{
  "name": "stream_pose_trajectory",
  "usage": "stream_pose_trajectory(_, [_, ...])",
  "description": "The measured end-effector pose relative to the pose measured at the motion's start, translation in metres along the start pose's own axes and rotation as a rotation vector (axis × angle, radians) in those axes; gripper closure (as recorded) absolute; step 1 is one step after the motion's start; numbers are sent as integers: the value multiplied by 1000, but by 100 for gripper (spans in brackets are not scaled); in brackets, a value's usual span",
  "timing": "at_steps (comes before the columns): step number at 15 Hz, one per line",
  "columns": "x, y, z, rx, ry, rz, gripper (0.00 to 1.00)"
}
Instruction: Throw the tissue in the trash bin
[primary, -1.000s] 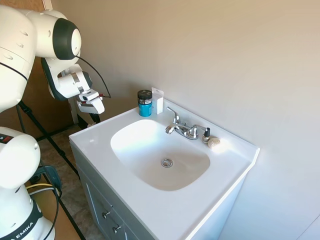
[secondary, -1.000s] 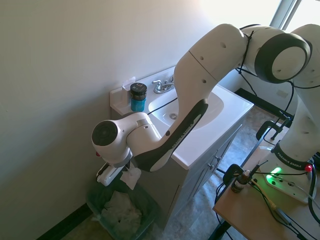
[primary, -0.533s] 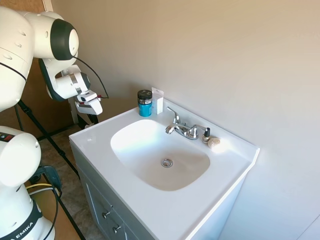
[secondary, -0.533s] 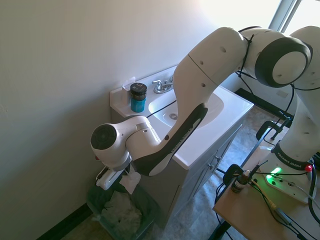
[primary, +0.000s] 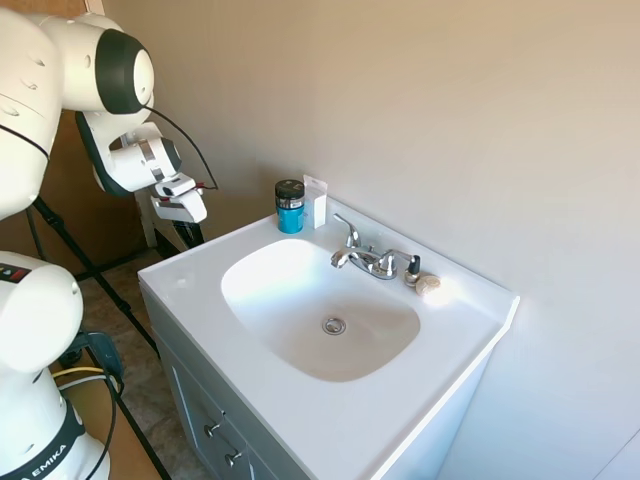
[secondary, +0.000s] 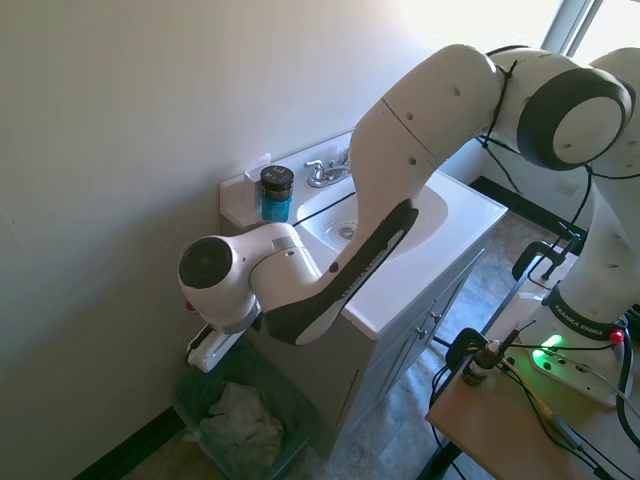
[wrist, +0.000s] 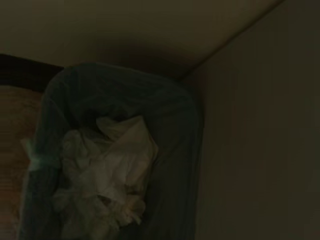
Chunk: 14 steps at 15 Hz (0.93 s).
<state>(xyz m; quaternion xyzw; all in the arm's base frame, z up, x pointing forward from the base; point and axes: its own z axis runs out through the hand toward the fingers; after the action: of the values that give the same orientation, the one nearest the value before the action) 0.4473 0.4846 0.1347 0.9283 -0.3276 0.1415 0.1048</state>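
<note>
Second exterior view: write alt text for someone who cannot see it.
A white robot arm reaches down beside a white sink vanity, its gripper above a dark trash bin holding crumpled white tissue. A blue jar with a black lid stands on the vanity's corner.

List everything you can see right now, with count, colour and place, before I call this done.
Dark trash bin: one, on the floor in the corner beside the vanity.
Crumpled white tissue paper: piled wads, count unclear, inside the bin.
White vanity sink top: one, against the wall.
Chrome faucet: one, behind the basin.
Metal drain: one, at the basin bottom.
Blue jar with black lid: one, at the back corner.
Flat upright white card: one, beside the jar.
Small beige rounded lump: one, by the faucet.
White arm: one.
Gripper: above the bin.
</note>
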Motion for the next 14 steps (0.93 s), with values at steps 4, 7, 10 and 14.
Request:
stream_pose_trajectory(4, [27, 17, -91, 79, 53, 26, 0])
stream_pose_trajectory(7, [67, 46, -147, 109, 96, 81, 0])
stream_pose_trajectory(10, [118, 92, -183, 107, 114, 141, 0])
stream_pose_trajectory(14, [175, 169, -205, 105, 67, 129, 0])
